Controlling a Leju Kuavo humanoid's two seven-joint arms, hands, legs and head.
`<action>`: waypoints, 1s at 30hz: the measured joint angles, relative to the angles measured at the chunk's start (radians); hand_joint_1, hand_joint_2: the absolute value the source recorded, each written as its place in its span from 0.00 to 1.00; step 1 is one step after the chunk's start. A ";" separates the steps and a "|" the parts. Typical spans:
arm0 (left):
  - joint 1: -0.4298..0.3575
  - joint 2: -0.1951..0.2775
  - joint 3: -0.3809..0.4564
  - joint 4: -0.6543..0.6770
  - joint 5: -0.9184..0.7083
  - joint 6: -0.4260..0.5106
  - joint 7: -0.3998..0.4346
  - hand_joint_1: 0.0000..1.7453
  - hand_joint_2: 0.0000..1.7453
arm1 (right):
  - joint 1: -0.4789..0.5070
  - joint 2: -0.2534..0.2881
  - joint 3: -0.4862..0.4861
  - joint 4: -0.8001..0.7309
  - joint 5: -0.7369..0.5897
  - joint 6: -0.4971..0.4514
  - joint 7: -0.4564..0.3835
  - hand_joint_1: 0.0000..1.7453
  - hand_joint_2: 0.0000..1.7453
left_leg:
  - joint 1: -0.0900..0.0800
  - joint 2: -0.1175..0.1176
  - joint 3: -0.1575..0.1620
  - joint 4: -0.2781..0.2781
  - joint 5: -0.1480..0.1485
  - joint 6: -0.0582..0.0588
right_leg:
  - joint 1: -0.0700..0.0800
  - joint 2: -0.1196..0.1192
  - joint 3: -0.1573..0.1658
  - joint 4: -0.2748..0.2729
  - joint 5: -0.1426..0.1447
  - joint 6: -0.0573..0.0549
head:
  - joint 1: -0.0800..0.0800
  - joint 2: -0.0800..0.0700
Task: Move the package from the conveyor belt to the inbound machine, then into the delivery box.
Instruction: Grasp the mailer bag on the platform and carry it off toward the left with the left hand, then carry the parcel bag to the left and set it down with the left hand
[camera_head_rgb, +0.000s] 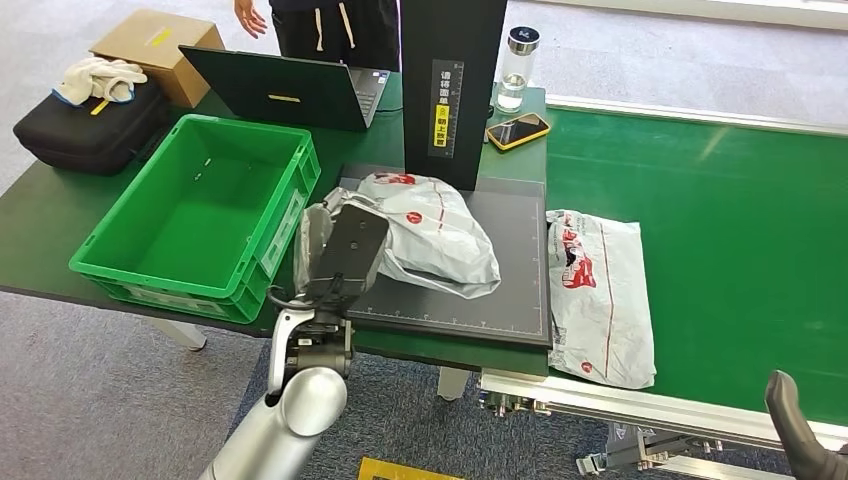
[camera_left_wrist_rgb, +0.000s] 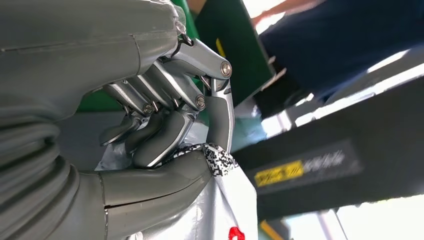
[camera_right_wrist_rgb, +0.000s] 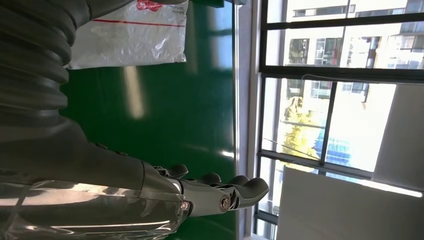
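Note:
A crumpled grey package (camera_head_rgb: 435, 235) with red marks lies on the dark scanner plate (camera_head_rgb: 510, 300) of the inbound machine. My left hand (camera_head_rgb: 340, 245) grips the package's left end. In the left wrist view, thumb and fingers (camera_left_wrist_rgb: 165, 130) pinch the silvery wrap with its printed code patch (camera_left_wrist_rgb: 217, 160). A second flat package (camera_head_rgb: 600, 290) lies on the green conveyor belt (camera_head_rgb: 730, 240) just right of the plate. The green delivery box (camera_head_rgb: 200, 215) stands empty to the left of my hand. My right hand (camera_right_wrist_rgb: 220, 192) hangs at the belt's near edge, fingers straight and holding nothing.
The machine's black upright column (camera_head_rgb: 450, 80) rises behind the plate. A laptop (camera_head_rgb: 285, 90), a phone (camera_head_rgb: 517, 130) and a glass jar (camera_head_rgb: 515, 65) sit at the back. A black case (camera_head_rgb: 90, 125) and a cardboard box (camera_head_rgb: 160, 45) lie far left. A person (camera_head_rgb: 310, 20) stands behind the table.

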 joint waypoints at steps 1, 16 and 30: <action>0.003 0.004 0.005 -0.019 0.000 0.006 -0.002 1.00 1.00 | 0.000 0.008 -0.011 -0.006 0.002 0.011 -0.001 0.00 1.00 | 0.000 0.000 0.000 0.000 0.000 0.000 | 0.000 0.000 0.000 0.000 0.000 0.000 | 0.000 0.000; 0.021 0.046 0.050 -0.155 -0.011 0.045 -0.015 1.00 1.00 | 0.000 0.065 -0.083 -0.037 0.008 0.051 -0.008 0.00 1.00 | 0.000 0.000 0.000 0.000 0.000 0.000 | 0.000 0.000 0.000 0.000 0.000 0.000 | 0.000 0.000; 0.023 0.086 0.227 -0.257 -0.081 0.136 0.008 1.00 1.00 | -0.005 0.076 -0.106 -0.040 0.007 0.066 -0.010 0.00 1.00 | 0.000 0.000 0.001 0.000 0.000 0.000 | 0.000 0.000 0.001 0.000 0.000 0.000 | 0.000 0.000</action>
